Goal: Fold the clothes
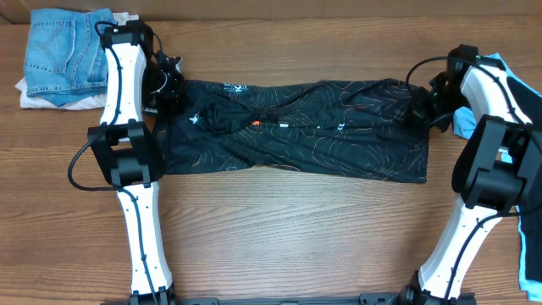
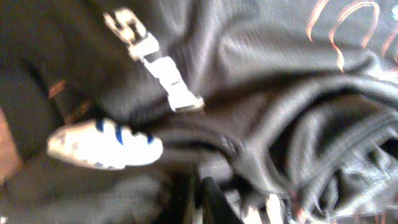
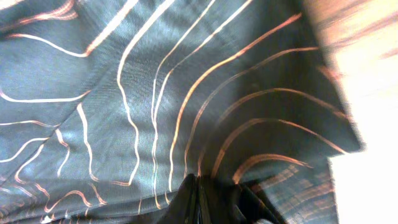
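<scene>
The black jersey (image 1: 322, 135) with thin orange contour lines lies stretched lengthwise across the wooden table, twisted and bunched near its middle. At the jersey's left end, my left gripper (image 1: 174, 89) has its fingers close together in bunched black cloth (image 2: 280, 93). In the left wrist view it (image 2: 200, 199) sits below white lettering (image 2: 155, 68) and a white-and-blue logo (image 2: 102, 146). My right gripper (image 1: 421, 106) is at the right end. The right wrist view shows it (image 3: 198, 193) shut on a pinched fold of the jersey (image 3: 124, 93).
Folded blue jeans (image 1: 66, 51) rest on a white garment (image 1: 51, 102) at the back left corner. A light-blue garment (image 1: 466, 123) lies behind the right arm at the table's right edge. Bare wood (image 1: 288, 229) spans the front of the table.
</scene>
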Controlling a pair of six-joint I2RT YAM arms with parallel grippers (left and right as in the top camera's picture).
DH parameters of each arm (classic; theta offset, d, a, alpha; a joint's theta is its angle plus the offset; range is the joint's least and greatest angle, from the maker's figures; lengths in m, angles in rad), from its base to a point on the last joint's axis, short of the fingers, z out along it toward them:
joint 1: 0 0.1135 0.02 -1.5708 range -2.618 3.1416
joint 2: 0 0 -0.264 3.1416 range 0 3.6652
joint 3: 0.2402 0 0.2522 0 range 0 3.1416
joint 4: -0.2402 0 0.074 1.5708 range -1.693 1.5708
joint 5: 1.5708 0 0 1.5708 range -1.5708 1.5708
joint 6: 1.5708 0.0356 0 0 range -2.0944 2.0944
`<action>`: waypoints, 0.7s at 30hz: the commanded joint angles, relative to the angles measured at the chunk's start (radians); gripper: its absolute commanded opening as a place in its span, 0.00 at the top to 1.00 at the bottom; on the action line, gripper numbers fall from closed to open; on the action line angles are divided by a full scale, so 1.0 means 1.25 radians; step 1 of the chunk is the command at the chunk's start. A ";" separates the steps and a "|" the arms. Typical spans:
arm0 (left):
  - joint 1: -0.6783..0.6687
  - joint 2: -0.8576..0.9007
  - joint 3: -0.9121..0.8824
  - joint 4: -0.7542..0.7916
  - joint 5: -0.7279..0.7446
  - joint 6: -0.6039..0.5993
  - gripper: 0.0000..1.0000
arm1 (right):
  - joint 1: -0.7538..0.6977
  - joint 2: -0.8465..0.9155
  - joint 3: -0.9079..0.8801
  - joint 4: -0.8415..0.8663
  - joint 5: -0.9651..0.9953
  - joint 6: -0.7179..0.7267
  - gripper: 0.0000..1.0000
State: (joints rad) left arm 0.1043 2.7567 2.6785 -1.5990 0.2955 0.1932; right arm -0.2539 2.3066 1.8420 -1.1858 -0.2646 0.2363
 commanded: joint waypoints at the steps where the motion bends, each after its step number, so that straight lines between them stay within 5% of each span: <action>1: -0.023 -0.039 0.063 -0.034 -0.006 0.017 0.80 | -0.023 -0.060 0.095 -0.040 0.043 0.002 0.84; 3: -0.031 -0.043 0.083 -0.047 -0.006 0.016 0.61 | -0.036 -0.067 0.128 -0.071 0.071 0.002 0.72; 6: -0.042 -0.043 0.097 -0.050 -0.005 0.016 0.32 | -0.063 -0.070 0.141 -0.085 0.097 -0.001 0.39; 9: -0.047 -0.043 0.096 -0.049 -0.006 0.016 0.00 | -0.095 -0.067 0.138 -0.102 0.096 -0.008 0.36; 21: -0.047 -0.043 0.096 -0.043 -0.005 0.013 0.00 | -0.132 -0.066 0.097 -0.146 0.060 -0.099 0.21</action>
State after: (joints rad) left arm 0.0414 2.7510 2.7796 -1.6535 0.2920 0.2096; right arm -0.4244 2.2490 1.9930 -1.3769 -0.1680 0.1761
